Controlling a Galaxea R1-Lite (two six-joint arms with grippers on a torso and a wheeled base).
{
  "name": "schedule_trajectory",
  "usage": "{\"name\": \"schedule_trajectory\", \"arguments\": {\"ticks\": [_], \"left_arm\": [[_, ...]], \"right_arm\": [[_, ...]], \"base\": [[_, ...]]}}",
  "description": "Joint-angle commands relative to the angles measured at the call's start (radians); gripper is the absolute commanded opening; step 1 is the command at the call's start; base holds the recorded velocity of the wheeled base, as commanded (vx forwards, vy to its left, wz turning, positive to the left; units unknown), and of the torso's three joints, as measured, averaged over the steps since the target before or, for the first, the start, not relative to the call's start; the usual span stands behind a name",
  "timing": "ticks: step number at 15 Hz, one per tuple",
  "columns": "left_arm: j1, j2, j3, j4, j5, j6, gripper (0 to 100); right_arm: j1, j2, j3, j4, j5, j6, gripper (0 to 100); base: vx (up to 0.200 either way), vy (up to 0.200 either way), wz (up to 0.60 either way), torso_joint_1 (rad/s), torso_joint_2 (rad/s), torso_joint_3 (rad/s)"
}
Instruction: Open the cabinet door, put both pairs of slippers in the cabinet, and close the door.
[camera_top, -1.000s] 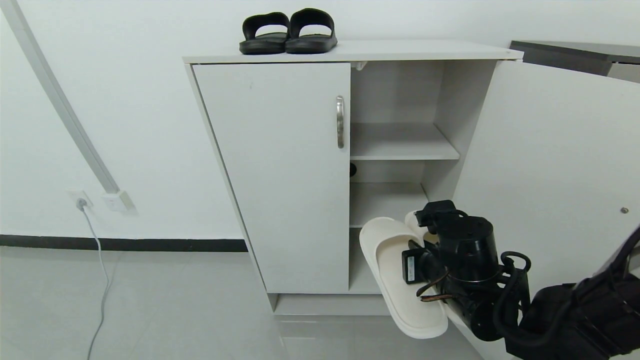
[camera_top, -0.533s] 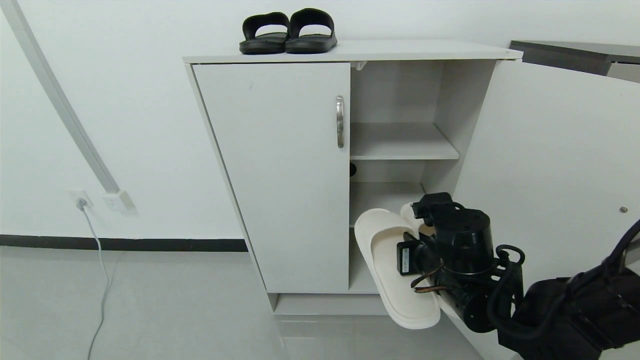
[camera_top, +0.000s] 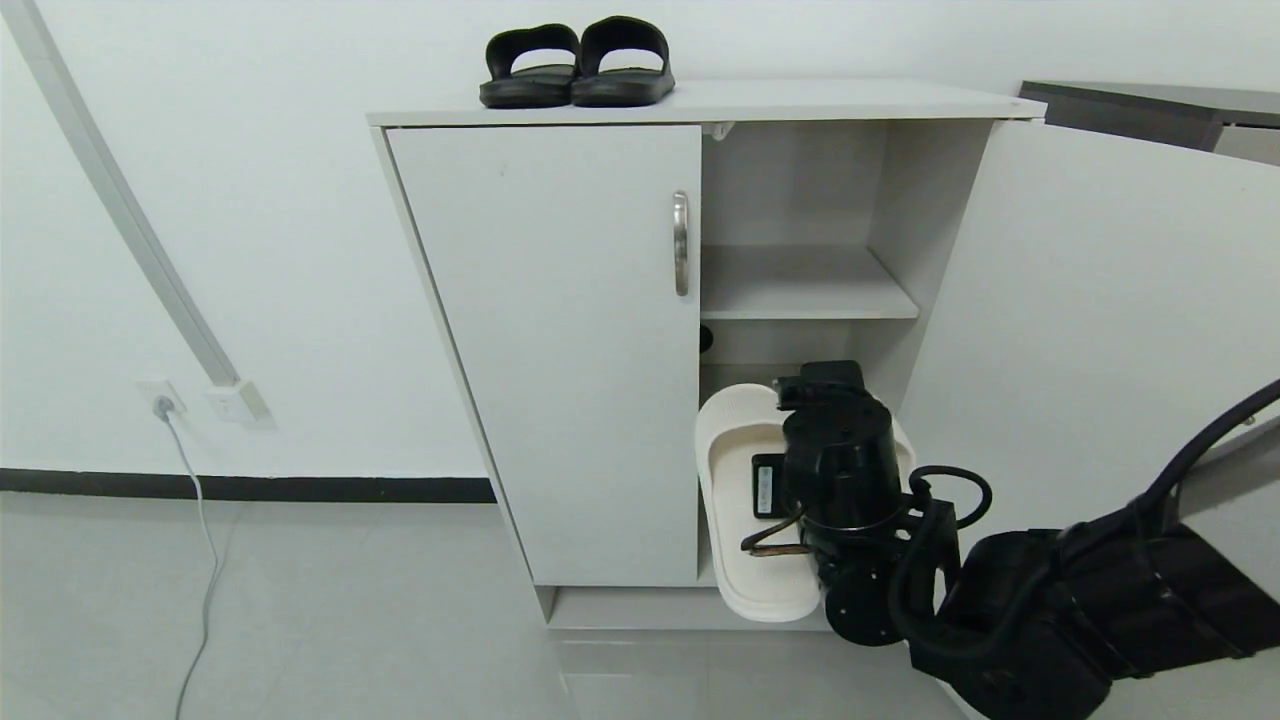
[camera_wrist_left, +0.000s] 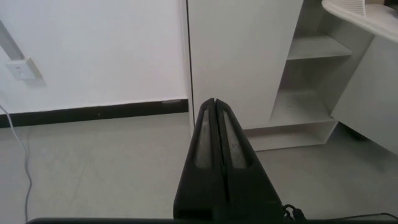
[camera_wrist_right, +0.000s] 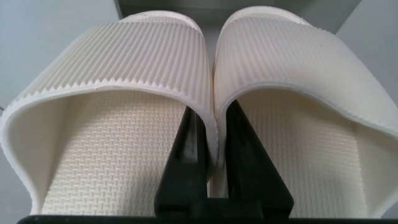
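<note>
The right door (camera_top: 1100, 330) of the cabinet (camera_top: 800, 100) is already open, so I think the first step is done. My right gripper (camera_wrist_right: 211, 134) is clamped on the white slippers (camera_top: 735, 500). My two fingers squeeze the inner sides of both shoes together, so I carry the pair as one. The pair is right at the open side of the cabinet. The toes point in, about level with the middle shelf (camera_top: 740, 385), and the heels stick out in front of the cabinet. I cannot tell if the toes touch that shelf yet, so this pair is not put away. The black slippers (camera_top: 577, 65) sit side by side on top of the cabinet, above its closed left door (camera_top: 545, 350), and nothing touches them. So I judge I am partway. I need to set the white pair down, fetch the black pair, put them in, and shut the door. My left gripper (camera_wrist_left: 214, 109) has its fingers pressed together with nothing in them. It hangs over the floor, in front of the cabinet on its closed side. The upper shelf (camera_top: 800, 285) in the cabinet is bare. The edge of the closed door is just beside one white slipper, and the open door is close on the other side, so the gap is snug and a shoe could bump. On the wall far from the cabinet's closed side are a socket (camera_top: 160, 405) with a cable (camera_top: 200, 560). Past the cabinet's open side is a grey tabletop (camera_top: 1150, 105).
</note>
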Motion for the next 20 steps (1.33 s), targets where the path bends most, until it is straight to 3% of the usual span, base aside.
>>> {"name": "schedule_trajectory", "arguments": {"ticks": [1,4,8,13,20], "left_arm": [[-0.001,0.001,0.0,0.0,0.0,0.0,0],[-0.001,0.001,0.0,0.0,0.0,0.0,0],[-0.001,0.001,-0.002,0.0,0.0,-0.018,0],[-0.001,0.001,-0.002,0.0,0.0,-0.021,0],[-0.001,0.001,-0.002,0.0,0.0,-0.021,0]], "right_arm": [[-0.004,0.045,-0.006,-0.001,-0.001,0.01,0],[-0.041,0.094,-0.006,-0.027,0.005,0.012,0],[-0.042,0.157,-0.006,-0.065,0.007,0.01,0],[-0.073,0.284,-0.025,-0.173,0.065,0.007,0],[-0.107,0.338,-0.031,-0.217,0.145,0.009,0]], "base": [[0.0,-0.2,0.0,0.007,0.0,-0.002],[0.0,-0.2,0.0,0.007,0.0,0.004],[0.0,0.0,0.0,0.0,0.0,0.0],[0.0,0.0,0.0,0.0,0.0,0.0],[0.0,0.0,0.0,0.0,0.0,0.0]]}}
